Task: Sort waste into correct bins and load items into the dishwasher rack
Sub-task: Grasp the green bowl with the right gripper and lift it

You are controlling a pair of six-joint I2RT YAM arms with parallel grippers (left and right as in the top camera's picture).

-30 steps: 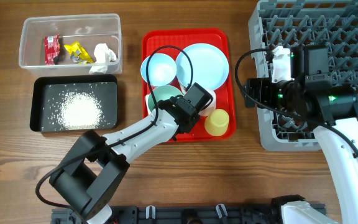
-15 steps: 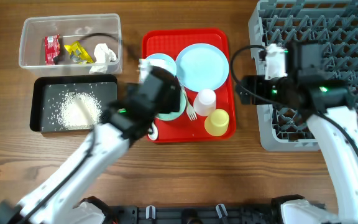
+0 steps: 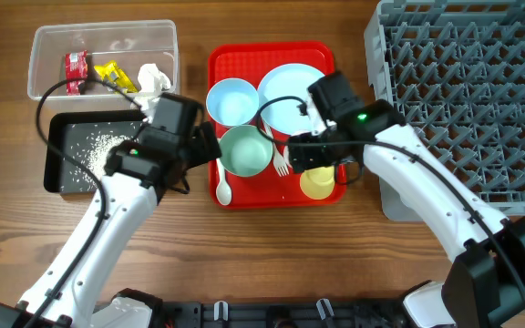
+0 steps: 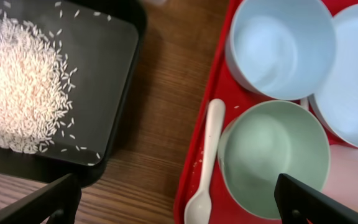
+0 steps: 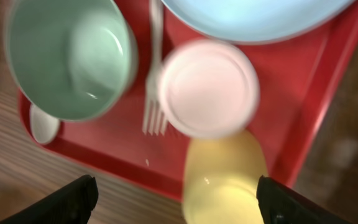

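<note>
Overhead: red wrapper (image 3: 76, 70), yellow wrapper (image 3: 115, 78) and tissue (image 3: 154, 80) sit in clear tub (image 3: 53, 36); rice grains (image 3: 89, 150) in black tray (image 3: 57, 182). The left gripper (image 3: 206, 146) is over the left edge of the red tray (image 3: 272, 47), the right gripper (image 3: 306, 153) over its middle; rack (image 3: 463, 91) far right.

Left wrist: fingers (image 4: 48, 202) wide apart, holding nothing. spoon (image 4: 209, 149) on red tray just beside green bowl (image 4: 272, 158); blue bowl (image 4: 278, 46) and plate (image 4: 356, 81) beyond.

Right wrist, blurred: fingers (image 5: 73, 196) spread, holding nothing. fork (image 5: 156, 93) lies between green bowl and white cup (image 5: 209, 87); yellow cup (image 5: 222, 177) just beside white cup.
</note>
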